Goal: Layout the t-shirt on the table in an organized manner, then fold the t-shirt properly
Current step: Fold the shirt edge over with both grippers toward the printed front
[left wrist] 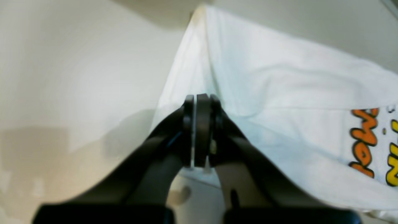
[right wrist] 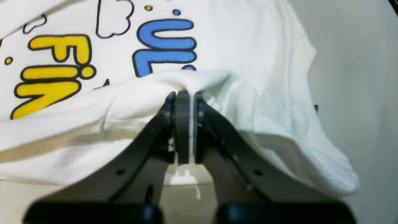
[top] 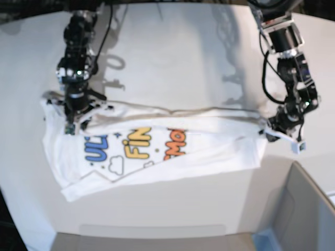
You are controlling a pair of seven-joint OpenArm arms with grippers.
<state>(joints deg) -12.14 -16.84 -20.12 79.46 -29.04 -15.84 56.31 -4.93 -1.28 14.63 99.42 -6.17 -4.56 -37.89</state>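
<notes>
The white t-shirt (top: 209,151) hangs stretched between my two grippers, its lower part draped on the white table (top: 172,57), with blue, yellow and orange lettering facing up. At the base view's right, my left gripper (top: 271,128) is shut on the shirt's edge. The left wrist view shows that gripper (left wrist: 199,101) pinching the cloth (left wrist: 279,87), orange letters at the far right. My right gripper (top: 71,116), at the base view's left, is shut on the other end. In the right wrist view it (right wrist: 183,95) clamps a bunched fold of the shirt (right wrist: 248,46) below the blue letters.
A grey box corner (top: 303,209) stands at the front right of the base view, close to the shirt's right end. Bare tabletop (top: 172,57) lies behind the shirt between the two arms. A wide strip of bare tabletop runs just below the shirt.
</notes>
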